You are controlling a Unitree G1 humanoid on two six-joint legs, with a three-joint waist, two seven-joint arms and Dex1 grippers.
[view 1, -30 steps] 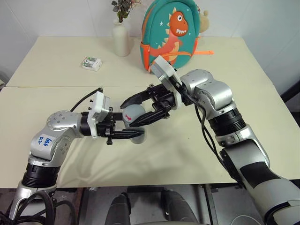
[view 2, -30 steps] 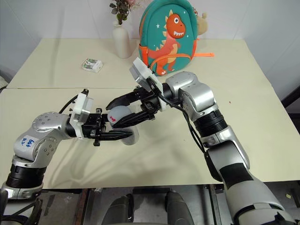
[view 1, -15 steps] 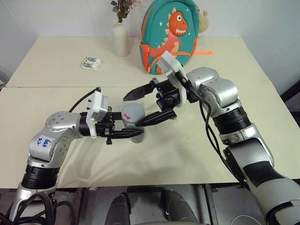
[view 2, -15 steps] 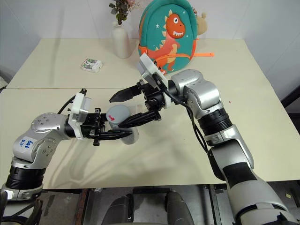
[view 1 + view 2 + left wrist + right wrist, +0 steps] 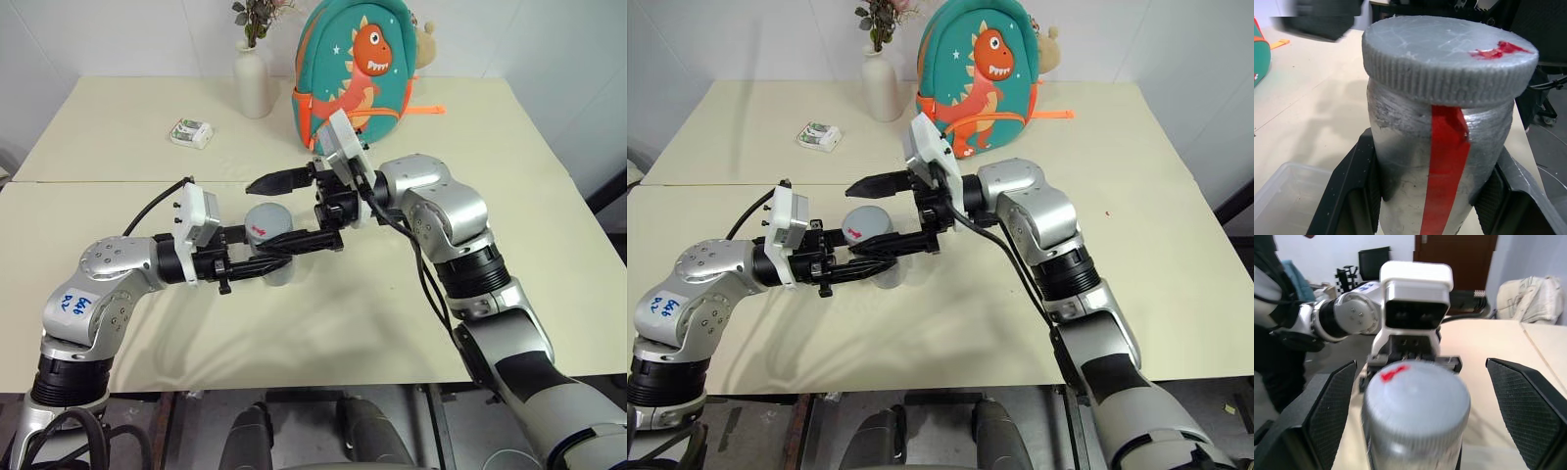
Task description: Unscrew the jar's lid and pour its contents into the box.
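Jar (image 5: 267, 257) first, since that is what I am working on: my left hand (image 5: 1430, 196) is clamped around its clear body, both black fingers (image 5: 1347, 186) pressed against the sides, and it holds the jar upright above the cream desk (image 5: 372, 323), in front of me and a little left of centre. A red stripe runs up the side of the jar, and the grey lid (image 5: 1449, 54) sits on top, ribbed around its edge, with a red smear on its flat face. From the left wrist camera I can see a corner of the clear box (image 5: 1278, 196) lying on the desk beneath and beside the jar. I cannot make out the contents through the scuffed wall of the jar.

Moving right, my right hand (image 5: 294, 211) reaches in level from the right with its fingers spread wide. One finger (image 5: 279, 181) passes behind the lid and the other runs in front of it, so the lid lies between them with clear space on both sides. The right wrist camera confirms this: the lid sits in the middle and a black finger stands off on each side, neither touching it.

Further back on the desk, from left to right, are a small white-and-green packet (image 5: 191, 132), a white vase (image 5: 253, 83) and a teal dinosaur backpack (image 5: 358, 59).
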